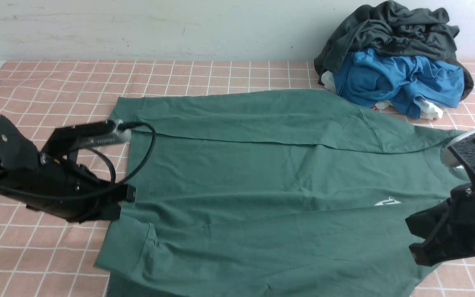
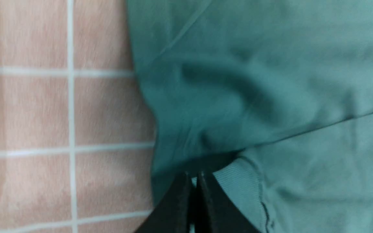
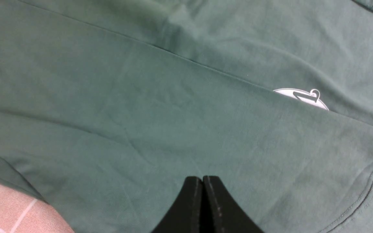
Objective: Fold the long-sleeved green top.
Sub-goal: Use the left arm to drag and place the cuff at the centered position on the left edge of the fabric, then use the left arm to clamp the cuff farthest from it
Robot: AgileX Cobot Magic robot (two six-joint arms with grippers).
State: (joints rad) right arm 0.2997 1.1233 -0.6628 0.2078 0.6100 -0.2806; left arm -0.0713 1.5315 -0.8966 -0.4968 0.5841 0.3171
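Observation:
The green long-sleeved top [image 1: 262, 173] lies spread across the table with both sleeves folded over its body. Its small white chest logo [image 1: 388, 202] peeks out from under the near sleeve. My left gripper [image 1: 124, 202] is at the top's left edge, shut on a pinch of the green fabric [image 2: 270, 81] next to a ribbed band [image 2: 238, 181]. In the left wrist view a sliver of cloth shows between the closed fingertips of the left gripper [image 2: 194, 176]. My right gripper [image 1: 417, 241] is over the near sleeve at the right, shut with nothing between its fingers; in the right wrist view the right gripper [image 3: 202, 178] points at the top [image 3: 141, 113] below the logo [image 3: 303, 96].
A dark grey garment [image 1: 390, 29] lies heaped on a bright blue one [image 1: 398, 78] at the back right, touching the top's far shoulder. The pink checked tablecloth [image 1: 56, 82] covers the table up to the pale wall behind. The table's left edge shows at the far left.

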